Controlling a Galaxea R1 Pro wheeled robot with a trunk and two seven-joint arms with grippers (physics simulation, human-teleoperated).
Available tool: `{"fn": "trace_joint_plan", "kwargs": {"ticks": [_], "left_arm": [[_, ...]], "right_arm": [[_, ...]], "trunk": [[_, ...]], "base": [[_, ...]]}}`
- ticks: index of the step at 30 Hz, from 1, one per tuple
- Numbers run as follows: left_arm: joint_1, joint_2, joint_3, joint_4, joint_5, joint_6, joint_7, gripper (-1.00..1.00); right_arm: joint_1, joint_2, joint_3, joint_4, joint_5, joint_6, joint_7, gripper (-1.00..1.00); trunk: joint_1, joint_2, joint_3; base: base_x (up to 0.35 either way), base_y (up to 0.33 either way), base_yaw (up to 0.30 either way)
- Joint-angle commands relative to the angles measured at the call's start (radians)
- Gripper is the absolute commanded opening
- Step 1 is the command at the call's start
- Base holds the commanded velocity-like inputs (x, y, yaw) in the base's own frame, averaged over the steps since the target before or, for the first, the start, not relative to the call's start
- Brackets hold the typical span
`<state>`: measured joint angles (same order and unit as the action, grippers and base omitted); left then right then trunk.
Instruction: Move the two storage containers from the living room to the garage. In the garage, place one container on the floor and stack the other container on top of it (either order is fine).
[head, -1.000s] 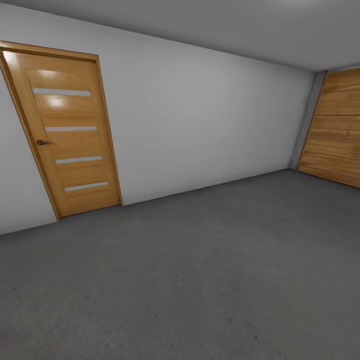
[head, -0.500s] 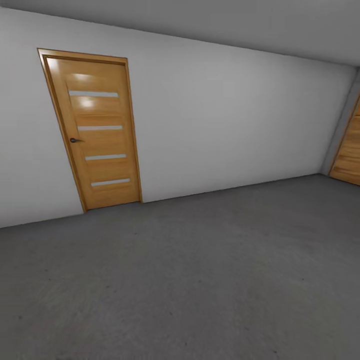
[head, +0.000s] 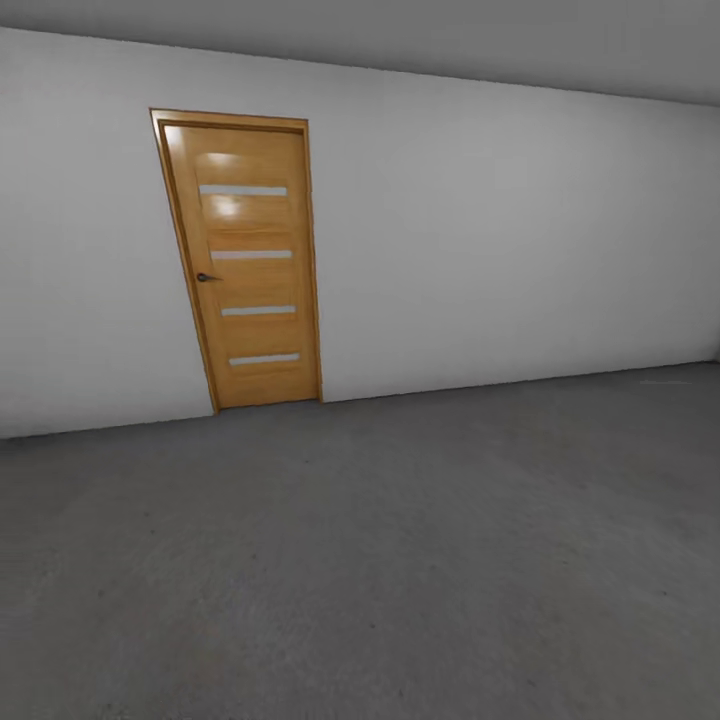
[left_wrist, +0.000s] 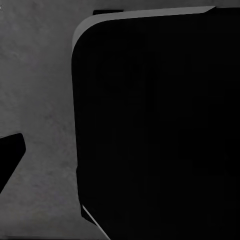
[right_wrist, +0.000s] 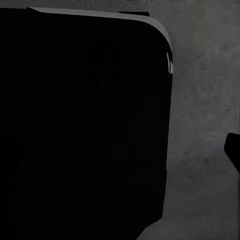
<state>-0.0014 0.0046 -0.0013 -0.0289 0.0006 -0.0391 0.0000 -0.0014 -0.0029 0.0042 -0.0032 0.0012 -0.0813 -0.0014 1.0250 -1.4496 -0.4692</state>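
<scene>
I am in the garage, facing a white wall (head: 500, 230) across the dark grey concrete floor (head: 400, 560). The two storage containers are out of view. In the left wrist view a dark fingertip (left_wrist: 10, 155) pokes in at the edge, over the concrete floor (left_wrist: 40, 90), beside a large black rounded part of my own body (left_wrist: 155, 125). The right wrist view shows much the same: a dark fingertip (right_wrist: 232, 150) at the edge, the floor (right_wrist: 205, 100), and the black body (right_wrist: 85, 125). Neither view shows both fingers, so I cannot tell how the jaws stand.
A shut orange-brown wooden door (head: 250, 265) with narrow glass strips and a dark handle (head: 205, 277) stands in the white wall, left of centre. Bare concrete stretches from me to the wall.
The camera has swung to the left: the strip-glass door has slid rightward in the picture and the wood-plank door at the right has left the view.
</scene>
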Motion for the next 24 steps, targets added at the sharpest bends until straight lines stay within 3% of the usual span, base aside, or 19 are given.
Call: {"fn": "trace_joint_plan", "kwargs": {"ticks": [1,24], "left_arm": [[0.0,0.0,0.0,0.0,0.0,-0.002,0.0,1.0],[0.0,-0.007,0.01,-0.004,0.017,-0.001,-0.001,1.0]], "right_arm": [[0.0,0.0,0.0,0.0,0.0,-0.003,0.0,1.0],[0.0,0.001,0.002,0.0,0.003,-0.003,0.0,1.0]], "trunk": [[0.0,0.0,-0.001],[0.0,0.0,-0.001]], "base": [[0.0,0.0,0.274],[0.0,0.0,0.271]]}}
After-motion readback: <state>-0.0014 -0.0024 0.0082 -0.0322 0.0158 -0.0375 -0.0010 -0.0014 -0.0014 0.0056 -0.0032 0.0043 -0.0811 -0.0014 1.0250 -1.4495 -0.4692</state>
